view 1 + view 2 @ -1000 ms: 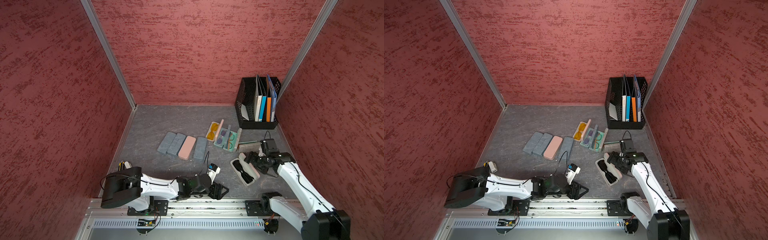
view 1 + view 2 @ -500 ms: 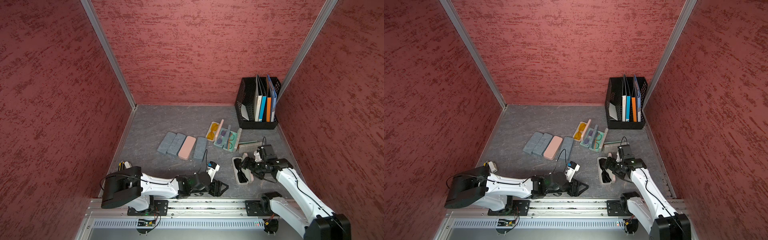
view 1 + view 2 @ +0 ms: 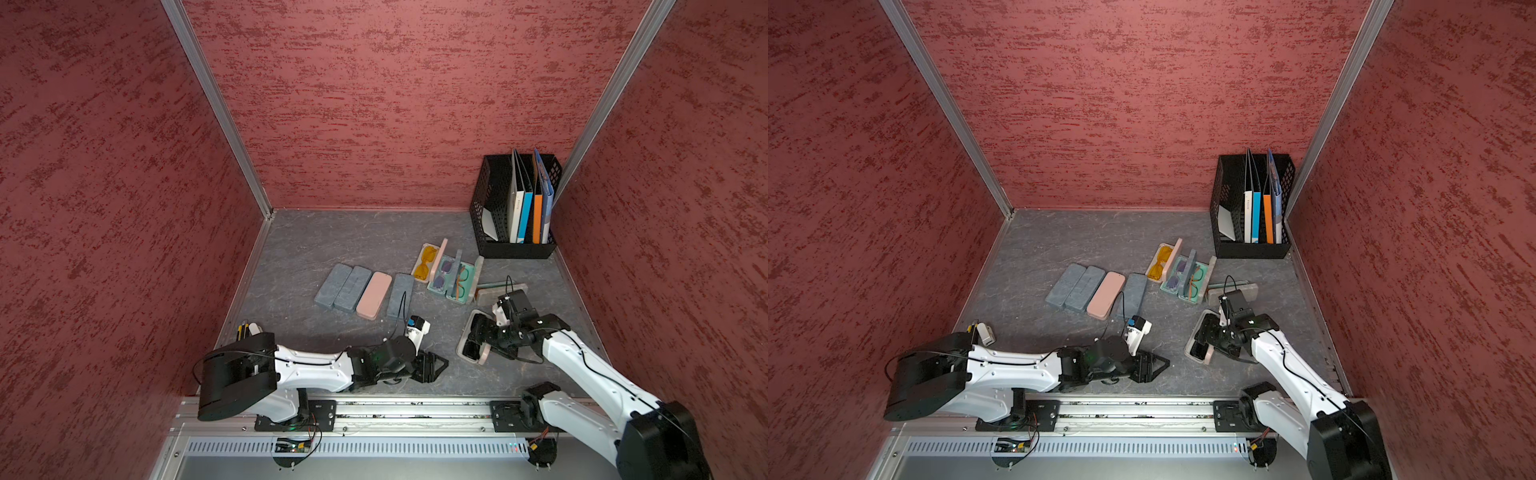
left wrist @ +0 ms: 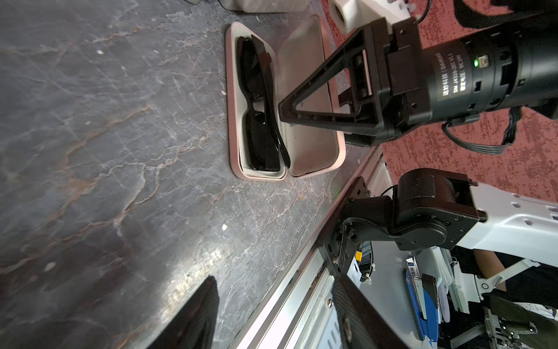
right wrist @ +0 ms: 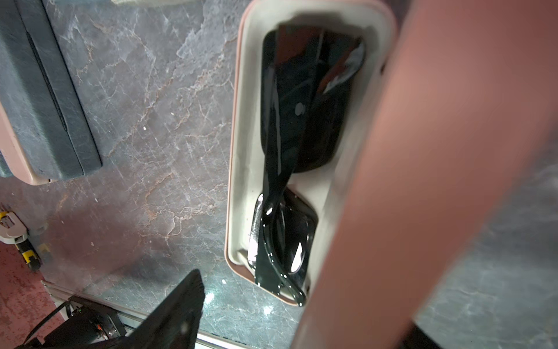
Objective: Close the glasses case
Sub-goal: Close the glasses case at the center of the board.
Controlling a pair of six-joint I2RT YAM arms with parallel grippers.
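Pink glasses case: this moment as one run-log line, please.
pink glasses case: lid half raised | inside: black sunglasses | right gripper: open, at lid | left gripper: open, empty

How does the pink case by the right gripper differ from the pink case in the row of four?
The open pink case has its lid partly raised; the pink case in the row is shut flat. The open pink case shows black sunglasses in a pale lining; the pink case in the row shows only its shell. The open one lies apart; the other lies between grey cases. Both are pink, oblong and round-cornered.
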